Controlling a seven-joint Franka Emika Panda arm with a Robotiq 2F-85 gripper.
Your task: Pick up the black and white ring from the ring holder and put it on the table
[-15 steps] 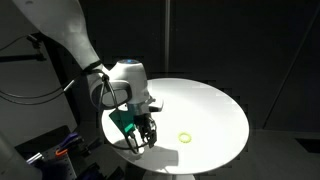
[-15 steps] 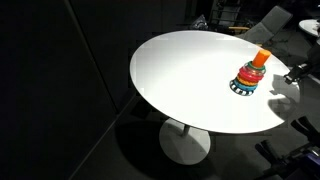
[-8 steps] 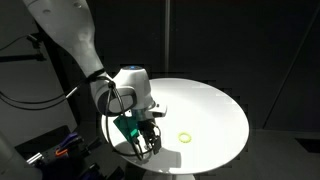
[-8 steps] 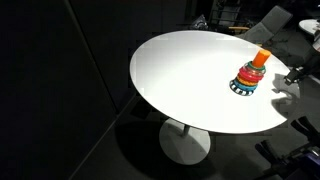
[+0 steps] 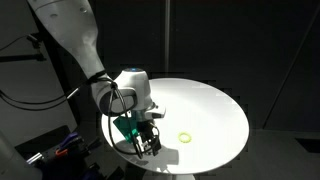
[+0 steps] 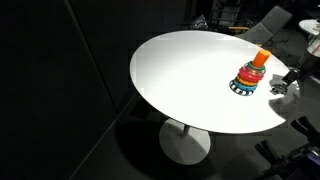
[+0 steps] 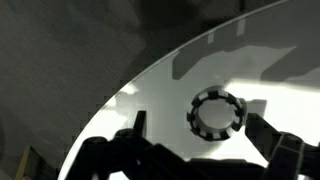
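— Pincer [image 7: 196, 122] first: how does it stand?

— Spread apart, with nothing clamped. In the wrist view its two dark fingers [image 7: 272, 138] reach in from the bottom edge with a wide gap between them.

— And the black and white ring?

— The black and white ring [image 7: 216, 112] lies flat on the table [image 7: 230, 50] inside that gap, and its toothed edge and alternating segments are plain to see. It sits nearer the finger on the picture's right than the one on its left. It looks clear of both, though on the right the gap is too thin for me to be sure.

— Can you see it from outside?

— It is small, but I can make it out there, under the pincer. In an exterior view the pincer [image 5: 150, 143] points down, low over the table's near edge, at the end of the white arm [image 5: 70, 35].

— Where is the ring holder?

— In an exterior view the ring holder [image 6: 248, 80] stands upright near the table's rim. Its orange peg [image 6: 262, 57] rises out of a stack of coloured rings, and the pincer is just beside it, toward the rim.

— Anything else on the table?

— A yellow ring [image 5: 186, 137] lies flat by itself, near the pincer but apart from it.
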